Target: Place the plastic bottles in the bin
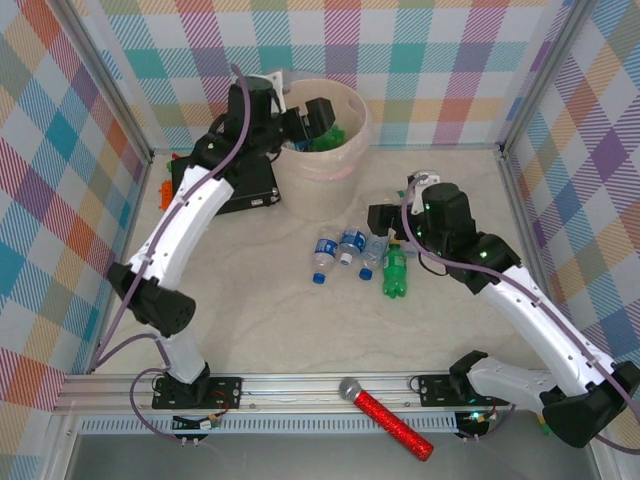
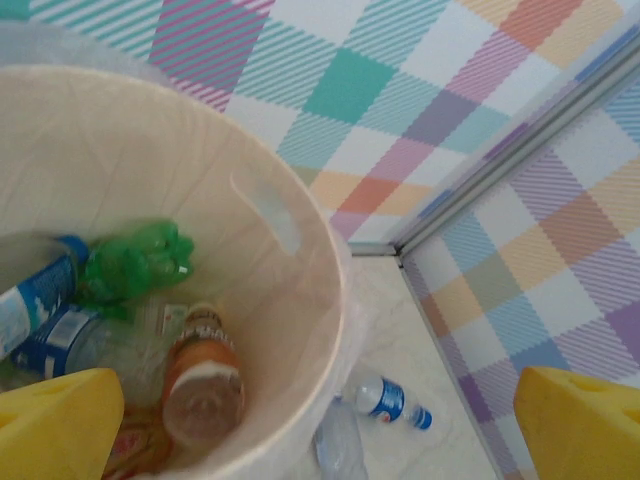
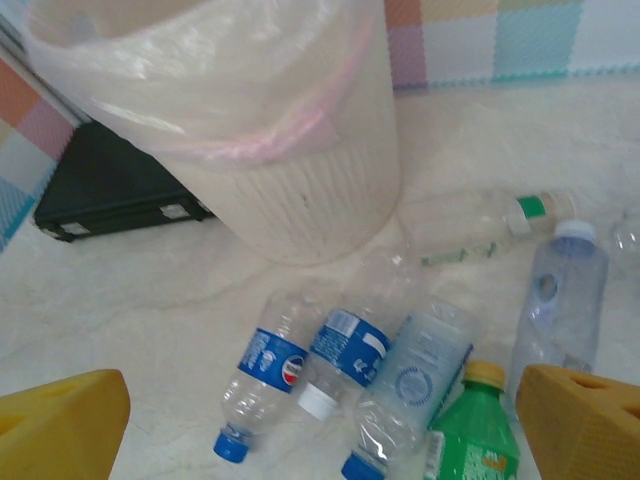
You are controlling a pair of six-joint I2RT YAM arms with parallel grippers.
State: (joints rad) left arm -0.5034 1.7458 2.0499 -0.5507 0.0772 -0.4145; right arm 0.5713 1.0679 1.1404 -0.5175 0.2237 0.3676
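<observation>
Left wrist view: the green bottle in the bin is blurred, perhaps crumpled. Right wrist view: the bottom edge cuts a second green bottle, and the bin hides part of the case.

Beige bin, green bottle, plaid walls

bin: large round pale beige bucket, upright, clear liner folded over the rim, handle cut-out near the rim.
inside bin: crumpled green bottle; clear blue-labelled bottles; brown-red labelled bottle against the bin wall.
in front of bin, all lying flat: blue-capped bottle, white-capped bottle and a clear pale-labelled bottle side by side; yellow-capped green bottle farther out.
to the side of bin: green-banded clear bottle nearest its base; bluish bottle beyond.
</observation>
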